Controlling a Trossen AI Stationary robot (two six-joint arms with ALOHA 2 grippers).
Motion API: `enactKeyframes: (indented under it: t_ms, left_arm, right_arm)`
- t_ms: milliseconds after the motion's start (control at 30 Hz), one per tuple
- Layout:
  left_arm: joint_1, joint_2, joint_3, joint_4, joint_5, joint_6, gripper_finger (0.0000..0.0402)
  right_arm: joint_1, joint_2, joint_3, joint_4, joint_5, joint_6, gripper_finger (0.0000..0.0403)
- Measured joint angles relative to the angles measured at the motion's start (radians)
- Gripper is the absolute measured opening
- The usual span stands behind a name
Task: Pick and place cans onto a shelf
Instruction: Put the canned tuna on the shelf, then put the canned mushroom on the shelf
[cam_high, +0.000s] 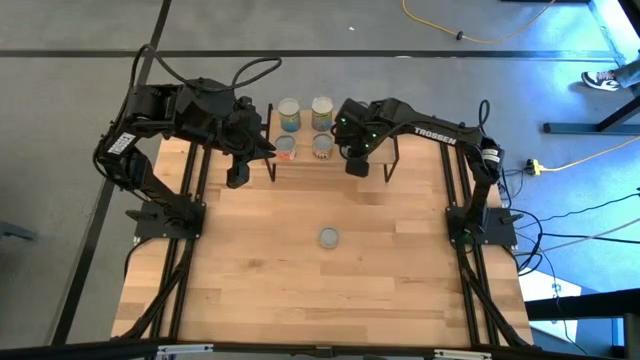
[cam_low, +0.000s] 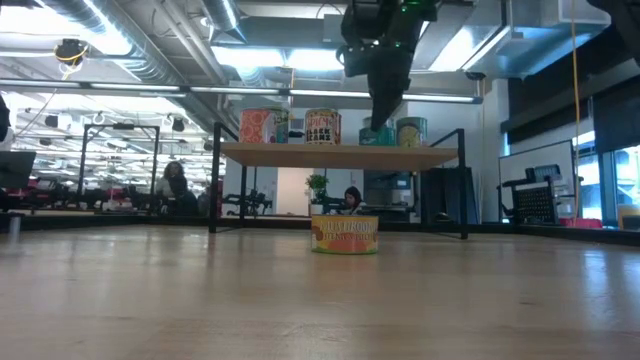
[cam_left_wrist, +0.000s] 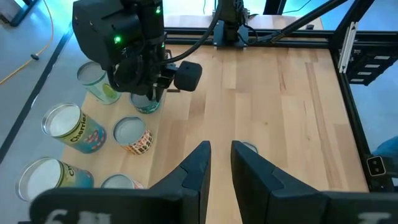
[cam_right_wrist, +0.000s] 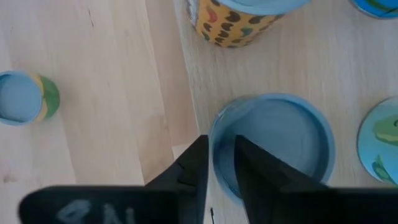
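The shelf (cam_high: 305, 162) stands at the table's far middle. Several cans stand upright on its wood top (cam_low: 340, 157), among them an orange-patterned one (cam_low: 262, 125) and a green-lettered one (cam_low: 322, 126). My right gripper (cam_right_wrist: 221, 142) points down over a teal can (cam_left_wrist: 146, 104) near the shelf's near edge, open. One finger is outside the can's rim and one over its silvery top (cam_right_wrist: 273, 146). A low yellow-orange can (cam_low: 345, 234) stands alone on the table (cam_high: 329, 237). My left gripper (cam_left_wrist: 220, 146) hangs open at the shelf's left end, with nothing between its fingers. My right gripper comes from above, pointing down, with the can's rim (cam_right_wrist: 217, 134) in the narrow gap between its fingers. I cannot tell whether a finger touches the rim. The can stands upright on the shelf's top.
The other cans crowd the shelf's far and left parts (cam_high: 289, 115). The shelf's black legs (cam_low: 215, 180) reach down to the table. Bare tabletop spreads around the lone can toward the near edge (cam_high: 320, 310). Black frame rails (cam_high: 185, 250) run along both sides.
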Motion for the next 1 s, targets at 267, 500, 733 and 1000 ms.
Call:
enactKeyframes:
  t_ms: [267,500,733,1000]
  left_arm:
    - [0.000,0.000,0.000,-0.005,0.000,0.000,0.0056]
    - [0.000,0.013,-0.011,-0.029,0.046,0.000,0.0056]
    - [0.000,0.034,-0.148,-0.017,0.138,-0.013,0.0056]
    - [-0.033,0.038,-0.446,0.214,0.140,-0.148,0.0056]
  right_arm:
    - [0.000,-0.024,0.113,-0.104,0.000,-0.014,0.0081]
    - [0.007,-0.052,0.355,-0.239,-0.043,0.009,0.0082]
    - [0.048,-0.104,0.531,-0.299,-0.068,0.002,0.0082]
    - [0.089,-0.250,0.503,-0.322,-0.091,-0.043,0.0082]
